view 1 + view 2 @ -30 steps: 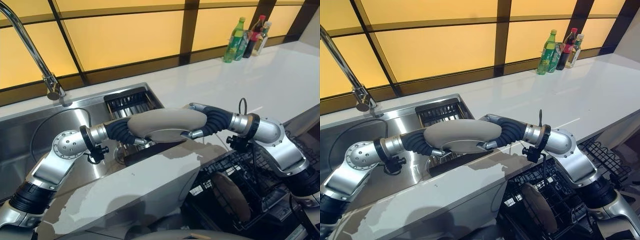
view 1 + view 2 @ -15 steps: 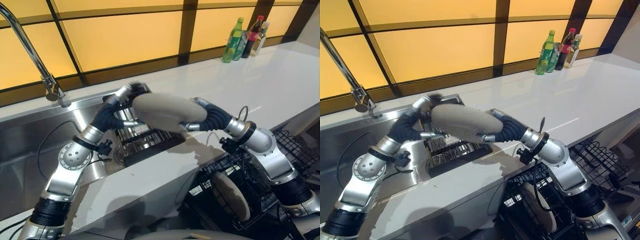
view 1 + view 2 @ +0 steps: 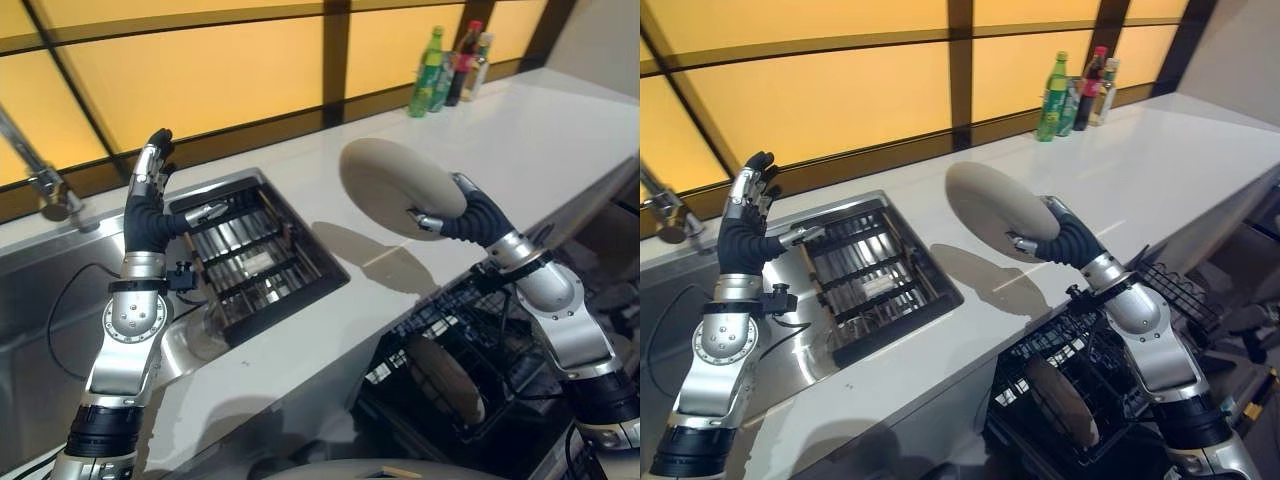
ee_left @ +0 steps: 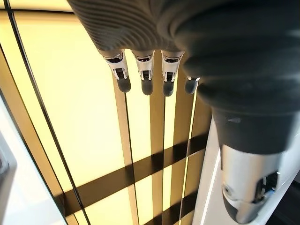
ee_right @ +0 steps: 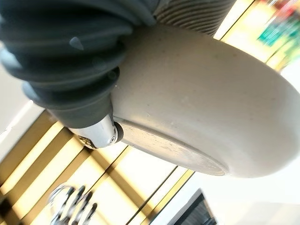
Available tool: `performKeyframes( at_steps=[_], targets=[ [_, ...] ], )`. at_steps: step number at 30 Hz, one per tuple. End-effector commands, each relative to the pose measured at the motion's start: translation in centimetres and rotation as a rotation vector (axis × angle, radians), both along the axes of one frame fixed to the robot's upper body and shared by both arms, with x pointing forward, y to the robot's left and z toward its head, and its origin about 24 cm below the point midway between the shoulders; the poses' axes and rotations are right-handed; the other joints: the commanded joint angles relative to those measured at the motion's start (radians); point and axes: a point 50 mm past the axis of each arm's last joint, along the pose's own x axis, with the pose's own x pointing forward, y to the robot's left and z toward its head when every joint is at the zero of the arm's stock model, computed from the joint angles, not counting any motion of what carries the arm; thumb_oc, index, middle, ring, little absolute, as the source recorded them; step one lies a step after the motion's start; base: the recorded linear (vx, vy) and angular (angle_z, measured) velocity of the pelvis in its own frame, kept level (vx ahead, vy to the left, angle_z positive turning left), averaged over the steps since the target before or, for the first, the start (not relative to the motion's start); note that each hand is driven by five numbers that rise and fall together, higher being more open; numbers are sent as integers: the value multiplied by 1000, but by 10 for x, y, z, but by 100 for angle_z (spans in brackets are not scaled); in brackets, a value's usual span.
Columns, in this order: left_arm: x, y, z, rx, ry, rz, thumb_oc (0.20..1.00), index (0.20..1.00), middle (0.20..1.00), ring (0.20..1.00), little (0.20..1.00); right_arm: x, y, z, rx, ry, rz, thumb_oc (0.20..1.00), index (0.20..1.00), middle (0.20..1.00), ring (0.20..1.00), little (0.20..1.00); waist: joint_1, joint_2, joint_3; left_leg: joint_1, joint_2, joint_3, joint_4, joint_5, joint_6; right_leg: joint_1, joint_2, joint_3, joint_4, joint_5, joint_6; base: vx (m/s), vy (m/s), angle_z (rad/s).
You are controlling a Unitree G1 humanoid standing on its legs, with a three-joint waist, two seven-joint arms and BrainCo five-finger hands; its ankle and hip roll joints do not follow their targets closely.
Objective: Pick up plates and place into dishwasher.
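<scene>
1. At nine o'clock in my head view I see the tap (image 3: 45, 185) over the steel sink (image 3: 40, 290).
2. My left hand (image 3: 150, 195) is raised above the sink, fingers (image 4: 146, 77) straight and apart, holding nothing.
3. Just right of it, a dark slatted rack (image 3: 255, 255) sits in the sink.
4. At centre, the white surface (image 3: 560, 140) runs off toward two o'clock, with bottles (image 3: 450, 70) standing at one o'clock by the window.
5. My right hand (image 3: 455, 215) is clamped on the edge of a beige plate (image 3: 400, 185), held in the air above the surface.
6. At five o'clock, the dishwasher basket (image 3: 1070, 375) holds another plate (image 3: 1060, 400) on edge.
</scene>
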Motion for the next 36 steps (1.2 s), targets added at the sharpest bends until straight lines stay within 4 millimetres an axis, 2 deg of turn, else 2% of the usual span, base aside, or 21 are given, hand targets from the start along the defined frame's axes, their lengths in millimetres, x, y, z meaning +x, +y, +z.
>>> performKeyframes(
  at_steps=[1, 7, 11, 15, 17, 19, 20, 26, 30, 33, 36],
  targets=[
    [4, 12, 0, -41, -8, 44, 1000, 1000, 1000, 1000, 1000, -2, -16, 17, 33, -109, -95, 200, 200, 200, 200, 200, -41, -13, -37, -98, -1, 20, -23, 101, 36, 43, 9, -7, 95, -112, -1, -2, -50, -28],
    [5, 18, -5, -68, 22, 68, 1000, 1000, 1000, 1000, 1000, -4, -46, 3, 40, -46, -249, 200, 200, 200, 200, 200, -80, -15, -26, -92, 26, 45, -16, 107, 29, 40, 24, 39, 88, -105, -4, -12, -58, -24],
    [3, 25, -9, -89, 43, 89, 1000, 1000, 1000, 1000, 1000, -5, -59, -4, 42, -15, -321, 200, 200, 200, 200, 200, -93, -18, -20, -89, 41, 52, -8, 108, 22, 39, 31, 59, 83, -100, -7, -20, -60, -16],
    [-7, 36, -19, -131, 86, 118, 1000, 1000, 1000, 1000, 1000, -15, -80, -11, 33, 31, -396, 200, 200, 200, 200, 200, -107, -31, -3, -106, 60, 53, 74, 93, 8, 30, 28, 78, 84, -86, -15, -19, -68, -12],
    [-9, 38, -23, -142, 97, 126, 1000, 1000, 1000, 1000, 1000, -18, -88, -14, 25, 51, -422, 200, 200, 200, 200, 200, -110, -36, 6, -122, 43, 57, 130, 63, 12, 30, 25, 84, 91, -88, -19, 15, -50, -21],
    [-12, 42, -23, -139, 100, 143, 1000, 1000, 1000, 1000, 1000, -20, -95, -17, 31, 86, -433, 200, 200, 200, 200, 200, -101, -37, 15, -141, -14, 8, 144, 38, 41, 24, 25, 104, 103, -87, -21, 37, -10, -23],
    [-13, 43, -22, -130, 97, 145, 1000, 1000, 1000, 1000, 1000, -19, -99, -21, 24, 113, -443, 200, 200, 200, 200, 200, -97, -33, 17, -139, -29, -3, 130, 39, 48, 22, 28, 111, 107, -88, -19, 68, 22, -34],
    [-4, 46, -17, -96, 117, 146, 1000, 1000, 1000, 1000, 1000, -13, -111, -55, -47, 344, -443, 200, 200, 200, 200, 200, -108, -26, 10, -86, -47, 21, 60, 40, 61, 12, 5, 105, 111, -86, 6, 96, 55, -30],
    [1, 46, -13, -74, 131, 143, 1000, 1000, 1000, 1000, 1000, -12, -117, -72, -13, 453, -433, 200, 200, 200, 200, 200, -109, -24, 18, -85, -58, 24, 60, 32, 74, -11, -10, 94, 153, -96, 15, 73, 33, -8],
    [1, 47, -14, -56, 140, 142, 1000, 1000, 1000, 1000, 1000, -12, -119, -88, 10, 519, -429, 200, 200, 200, 200, 200, -99, -27, 38, -94, -63, 37, 82, 18, 83, -33, -31, 72, 191, -100, 25, 53, -12, 2],
    [1, 49, -13, -44, 143, 150, 1000, 1000, 1000, 1000, 1000, -8, -115, -100, 26, 569, -401, 200, 200, 200, 200, 200, -72, -29, 67, -99, -62, 61, 101, 2, 87, -39, -61, 19, 221, -110, 43, 33, -62, -8]
  ],
)
